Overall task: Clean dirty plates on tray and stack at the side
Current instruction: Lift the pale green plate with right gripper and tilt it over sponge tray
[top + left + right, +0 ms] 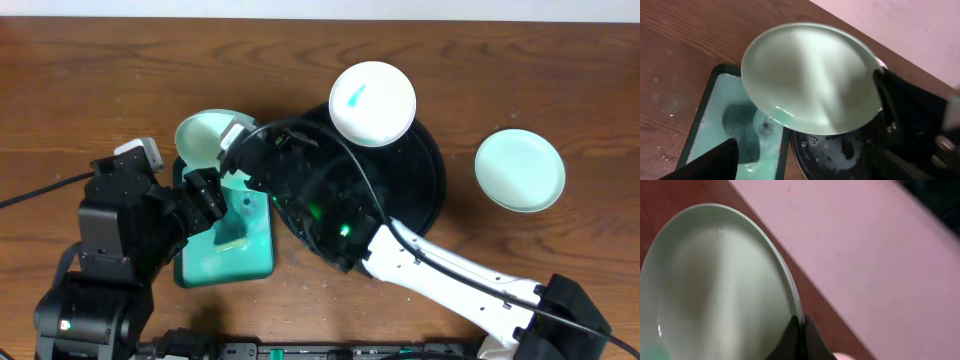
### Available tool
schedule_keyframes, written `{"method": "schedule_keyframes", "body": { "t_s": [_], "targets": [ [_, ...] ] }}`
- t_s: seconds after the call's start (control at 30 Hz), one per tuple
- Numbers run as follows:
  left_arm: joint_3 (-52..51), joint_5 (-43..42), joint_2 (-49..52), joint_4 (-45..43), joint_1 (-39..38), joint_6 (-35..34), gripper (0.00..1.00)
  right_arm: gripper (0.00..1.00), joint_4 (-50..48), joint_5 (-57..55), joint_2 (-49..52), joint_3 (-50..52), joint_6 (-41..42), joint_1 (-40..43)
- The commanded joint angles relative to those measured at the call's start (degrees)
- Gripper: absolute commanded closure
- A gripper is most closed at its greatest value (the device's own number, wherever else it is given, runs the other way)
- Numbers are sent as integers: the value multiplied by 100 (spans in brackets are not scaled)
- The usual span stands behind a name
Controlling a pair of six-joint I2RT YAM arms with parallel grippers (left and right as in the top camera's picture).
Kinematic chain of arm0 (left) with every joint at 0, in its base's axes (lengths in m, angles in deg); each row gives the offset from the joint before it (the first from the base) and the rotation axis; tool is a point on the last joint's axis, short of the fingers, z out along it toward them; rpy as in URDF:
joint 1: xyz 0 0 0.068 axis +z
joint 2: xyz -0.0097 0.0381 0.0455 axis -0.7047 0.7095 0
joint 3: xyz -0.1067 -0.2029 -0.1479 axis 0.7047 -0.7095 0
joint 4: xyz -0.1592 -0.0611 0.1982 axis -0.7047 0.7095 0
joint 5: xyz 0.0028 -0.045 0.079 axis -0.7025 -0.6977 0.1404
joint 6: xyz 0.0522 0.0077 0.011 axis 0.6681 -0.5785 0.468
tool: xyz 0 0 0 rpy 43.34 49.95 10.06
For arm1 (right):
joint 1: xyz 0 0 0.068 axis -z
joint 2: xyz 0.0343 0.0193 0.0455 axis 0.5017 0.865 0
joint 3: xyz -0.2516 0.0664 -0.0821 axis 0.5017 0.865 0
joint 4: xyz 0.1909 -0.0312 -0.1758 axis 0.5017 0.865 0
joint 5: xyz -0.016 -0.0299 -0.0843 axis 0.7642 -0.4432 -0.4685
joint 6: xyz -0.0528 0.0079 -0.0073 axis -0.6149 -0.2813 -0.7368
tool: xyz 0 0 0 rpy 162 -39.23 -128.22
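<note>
My right gripper is shut on the rim of a pale mint green plate, holding it tilted above the teal sponge tray. From the left wrist view that plate fills the upper middle, looking wet and free of smears. Below it my left gripper stands open with nothing between its fingers. Overhead, the left gripper hovers over the sponge tray just under the held plate. A white plate with a teal smear rests on the black tray's far rim. Another mint plate lies on the table to the right.
The right arm reaches diagonally from the front right across the black tray. The sponge tray holds pale soapy water and a darker teal patch. Droplets sit on the black tray's wet floor. Brown wooden table lies all around.
</note>
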Motion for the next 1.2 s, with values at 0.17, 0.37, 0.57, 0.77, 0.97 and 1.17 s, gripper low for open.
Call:
{"method": "schedule_keyframes", "body": {
  "t_s": [0.17,0.37,0.57,0.77,0.97,1.17],
  "targets": [
    [94,-13,-4,11,15,33,20,99,-345,-697,-173,-48,-708,-278],
    [94,-13,-4,11,15,33,20,99,-356,-743,-173,-48,-704,-278],
    [94,-13,-4,11,15,33,20,99,-356,-745,-173,-48,-704,-278],
    [94,-13,-4,11,15,31,20,99,-354,-743,-173,-48,-702,-278],
    [94,-13,-4,11,15,31,20,99,-339,-828,-173,-48,-704,-278],
    [94,-13,-4,11,15,33,20,99,-339,-826,-173,-48,-699,-278]
  ]
}}
